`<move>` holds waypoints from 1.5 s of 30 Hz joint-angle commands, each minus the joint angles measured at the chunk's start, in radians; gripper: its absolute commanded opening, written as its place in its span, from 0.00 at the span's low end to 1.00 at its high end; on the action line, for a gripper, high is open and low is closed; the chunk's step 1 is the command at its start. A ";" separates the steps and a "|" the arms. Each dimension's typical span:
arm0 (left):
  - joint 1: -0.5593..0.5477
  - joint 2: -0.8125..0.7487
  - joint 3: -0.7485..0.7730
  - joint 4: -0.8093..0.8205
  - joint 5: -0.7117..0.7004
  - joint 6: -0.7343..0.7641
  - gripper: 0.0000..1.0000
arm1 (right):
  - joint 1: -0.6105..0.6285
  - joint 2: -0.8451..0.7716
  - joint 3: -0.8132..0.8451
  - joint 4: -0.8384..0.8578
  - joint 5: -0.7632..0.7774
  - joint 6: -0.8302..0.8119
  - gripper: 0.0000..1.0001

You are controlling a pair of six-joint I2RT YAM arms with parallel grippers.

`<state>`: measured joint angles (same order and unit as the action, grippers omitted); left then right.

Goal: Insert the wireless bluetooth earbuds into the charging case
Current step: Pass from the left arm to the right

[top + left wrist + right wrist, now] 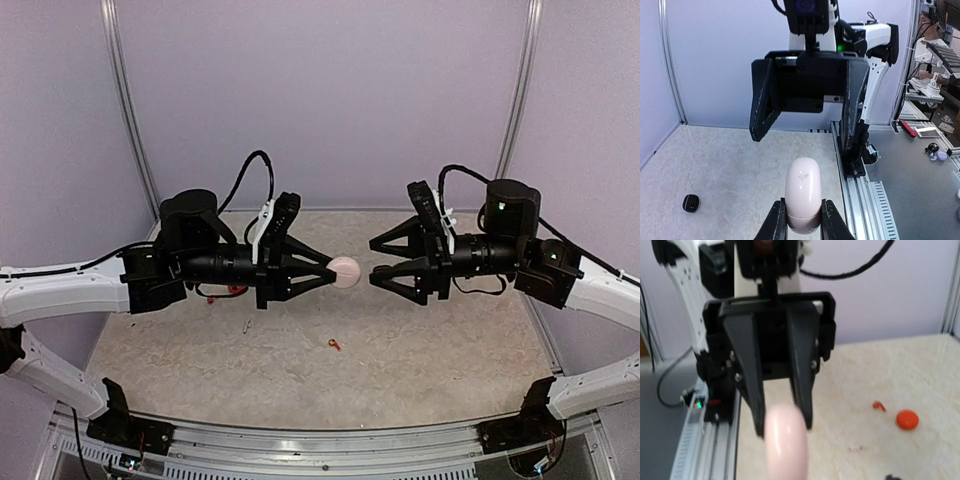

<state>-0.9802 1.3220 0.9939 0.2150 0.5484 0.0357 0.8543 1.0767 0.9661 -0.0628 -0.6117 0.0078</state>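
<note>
Left gripper: pinching one end of pale pink case, held in mid-air over table. Right gripper: jaws spread, facing case, not touching it. Red-orange earbud: loose on table, near side.

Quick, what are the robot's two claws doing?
Left gripper: shut on the pale pink charging case.
Right gripper: open, holding nothing.

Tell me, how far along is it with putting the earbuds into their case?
Early days. No bud looks inserted yet. In hand: the left gripper clamps a pale pink case in mid-air, with the right gripper open, facing it. Left to do: a red-orange earbud lies loose on the table, so picking up and inserting buds remains.
</note>
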 commanded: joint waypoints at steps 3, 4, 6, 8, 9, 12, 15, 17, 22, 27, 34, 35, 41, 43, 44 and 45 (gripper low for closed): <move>-0.007 -0.058 -0.035 0.256 -0.035 -0.111 0.09 | -0.001 0.014 -0.069 0.228 -0.069 0.134 0.66; -0.009 -0.061 -0.037 0.273 -0.040 -0.118 0.09 | 0.000 0.019 -0.073 0.250 -0.080 0.146 0.65; -0.019 -0.060 -0.038 0.295 -0.052 -0.127 0.09 | 0.006 0.024 -0.086 0.286 -0.084 0.162 0.64; -0.034 -0.056 -0.037 0.308 -0.064 -0.127 0.09 | 0.013 0.033 -0.083 0.303 -0.084 0.170 0.62; -0.040 -0.054 -0.037 0.313 -0.070 -0.126 0.09 | 0.017 0.038 -0.081 0.311 -0.087 0.172 0.61; -0.052 -0.045 -0.037 0.328 -0.090 -0.126 0.09 | 0.026 0.051 -0.074 0.337 -0.095 0.179 0.60; -0.058 -0.036 -0.037 0.345 -0.099 -0.130 0.09 | 0.036 0.062 -0.067 0.355 -0.097 0.185 0.58; -0.060 -0.030 -0.040 0.356 -0.103 -0.134 0.09 | 0.042 0.066 -0.071 0.375 -0.099 0.193 0.57; -0.067 -0.019 -0.041 0.366 -0.106 -0.139 0.09 | 0.054 0.068 -0.075 0.421 -0.089 0.215 0.56; -0.077 -0.009 -0.044 0.385 -0.117 -0.141 0.09 | 0.062 0.075 -0.077 0.473 -0.086 0.241 0.52; -0.088 0.003 -0.067 0.452 -0.151 -0.165 0.09 | 0.082 0.103 -0.089 0.524 -0.094 0.261 0.45; -0.091 0.003 -0.072 0.464 -0.156 -0.169 0.09 | 0.084 0.103 -0.092 0.532 -0.093 0.265 0.44; -0.097 0.008 -0.081 0.494 -0.174 -0.174 0.09 | 0.084 0.084 -0.110 0.570 -0.074 0.277 0.37; -0.098 0.009 -0.083 0.495 -0.177 -0.172 0.09 | 0.084 0.083 -0.112 0.572 -0.072 0.277 0.35; -0.097 0.009 -0.084 0.497 -0.179 -0.171 0.09 | 0.084 0.083 -0.112 0.573 -0.075 0.277 0.35; -0.098 0.009 -0.085 0.499 -0.180 -0.172 0.09 | 0.084 0.084 -0.113 0.573 -0.076 0.278 0.35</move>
<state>-1.0706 1.3270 0.9169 0.6609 0.3862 -0.1291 0.9276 1.1759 0.8665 0.4675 -0.6922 0.2752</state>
